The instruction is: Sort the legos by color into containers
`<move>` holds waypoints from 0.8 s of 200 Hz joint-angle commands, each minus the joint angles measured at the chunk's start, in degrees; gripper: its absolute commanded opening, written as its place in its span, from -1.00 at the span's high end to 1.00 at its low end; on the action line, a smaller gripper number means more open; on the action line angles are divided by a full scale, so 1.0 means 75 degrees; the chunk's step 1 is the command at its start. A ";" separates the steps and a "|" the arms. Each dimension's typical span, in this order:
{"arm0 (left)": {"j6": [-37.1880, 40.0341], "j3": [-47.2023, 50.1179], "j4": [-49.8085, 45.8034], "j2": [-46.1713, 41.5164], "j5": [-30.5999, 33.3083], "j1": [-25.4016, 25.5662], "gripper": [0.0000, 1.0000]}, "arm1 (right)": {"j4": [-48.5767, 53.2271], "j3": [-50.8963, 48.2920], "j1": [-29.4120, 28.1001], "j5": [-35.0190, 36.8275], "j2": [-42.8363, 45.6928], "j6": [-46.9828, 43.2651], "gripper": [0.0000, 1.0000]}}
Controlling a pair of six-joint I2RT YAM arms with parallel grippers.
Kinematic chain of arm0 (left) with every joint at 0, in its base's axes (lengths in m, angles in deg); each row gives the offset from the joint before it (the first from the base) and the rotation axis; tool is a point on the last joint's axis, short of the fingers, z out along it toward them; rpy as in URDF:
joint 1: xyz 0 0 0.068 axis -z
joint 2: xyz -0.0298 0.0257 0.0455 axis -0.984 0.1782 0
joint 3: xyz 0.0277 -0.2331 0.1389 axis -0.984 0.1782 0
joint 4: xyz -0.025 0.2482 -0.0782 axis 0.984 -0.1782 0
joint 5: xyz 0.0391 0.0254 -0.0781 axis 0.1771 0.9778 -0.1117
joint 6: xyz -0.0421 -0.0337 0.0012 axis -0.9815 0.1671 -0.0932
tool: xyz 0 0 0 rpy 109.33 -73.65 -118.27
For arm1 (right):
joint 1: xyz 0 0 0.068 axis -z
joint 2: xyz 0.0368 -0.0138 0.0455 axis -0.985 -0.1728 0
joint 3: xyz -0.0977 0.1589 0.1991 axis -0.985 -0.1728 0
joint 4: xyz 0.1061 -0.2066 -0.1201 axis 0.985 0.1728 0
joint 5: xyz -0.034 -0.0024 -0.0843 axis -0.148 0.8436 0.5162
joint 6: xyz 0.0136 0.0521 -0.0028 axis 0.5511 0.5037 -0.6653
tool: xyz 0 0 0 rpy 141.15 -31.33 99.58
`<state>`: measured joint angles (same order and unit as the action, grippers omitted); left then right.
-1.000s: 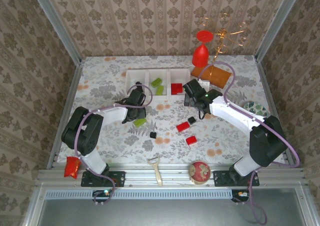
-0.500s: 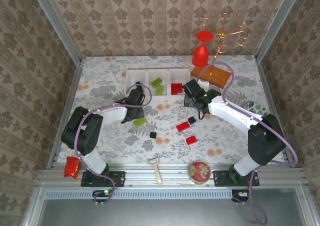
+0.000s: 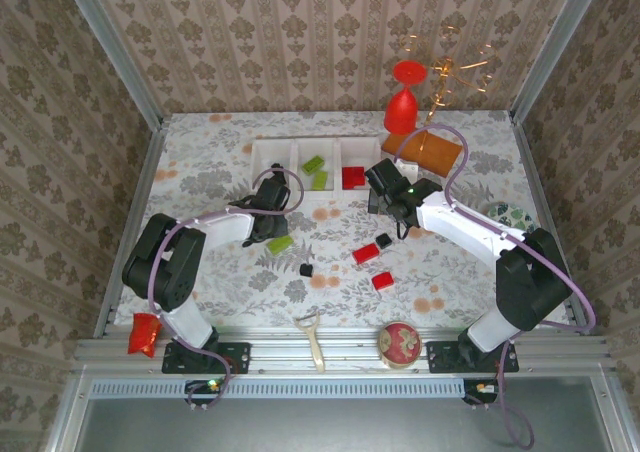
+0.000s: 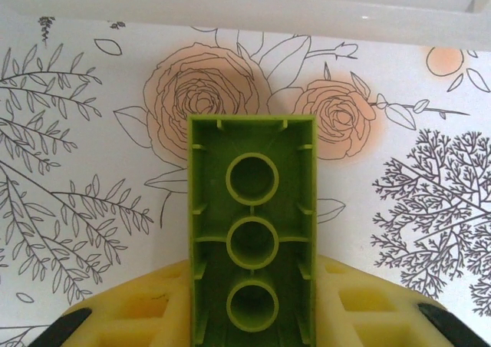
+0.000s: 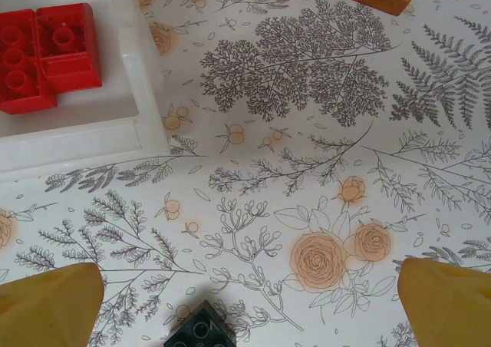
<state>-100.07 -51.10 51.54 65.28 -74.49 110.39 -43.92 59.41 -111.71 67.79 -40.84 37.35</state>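
Lime lego (image 4: pixel 252 209), underside up, apparently pinched in left claw (image 4: pixel 252 293)

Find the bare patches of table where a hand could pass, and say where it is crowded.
Bare: the table left of the bins, and its near-right part between the red bricks and the right arm. Crowded: the middle, where these lie with the black bricks and a green brick.

Loose legos (image 3: pixel 366 254) lie on the table (image 3: pixel 450 272) before the containers (image 3: pixel 268 162).
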 commanded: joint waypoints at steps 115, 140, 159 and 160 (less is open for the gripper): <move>0.0244 -0.0500 -0.0458 -0.1257 0.0211 0.0468 0.67 | 0.0236 -0.0397 0.0014 0.0349 0.0447 0.0419 -1.00; 0.0432 -0.0790 -0.0411 -0.1319 0.0230 0.0608 0.67 | 0.0295 -0.0539 0.0026 0.0425 0.0537 0.0559 -1.00; 0.0618 -0.1142 -0.0380 -0.1150 0.0197 0.0699 0.67 | 0.0296 -0.0636 0.0026 0.0499 0.0622 0.0653 -1.00; 0.0631 -0.1158 -0.0374 -0.1138 0.0197 0.0708 0.66 | 0.0296 -0.0644 0.0026 0.0501 0.0624 0.0663 -1.00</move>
<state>-98.35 -56.33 49.60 56.36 -73.90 114.74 -43.48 55.89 -111.71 68.60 -38.30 39.53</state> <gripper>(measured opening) 0.323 0.999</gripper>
